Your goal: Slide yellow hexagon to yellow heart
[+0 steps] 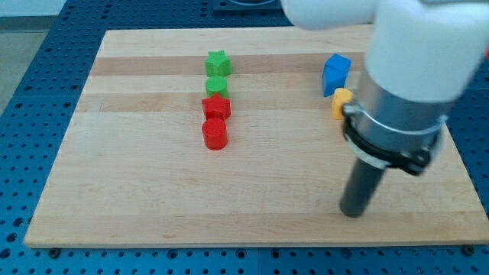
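My tip [352,213] sits below yellow block [341,101], apart; no tool, no readable writing.

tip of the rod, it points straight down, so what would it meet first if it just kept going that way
My tip points down at bare wooden board, so it would meet only the board. No block lies under it; the nearest, a partly hidden yellow block, sits toward the view's top.

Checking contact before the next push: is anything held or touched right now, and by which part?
Nothing is held. My tip rests on bare board, apart from every block.
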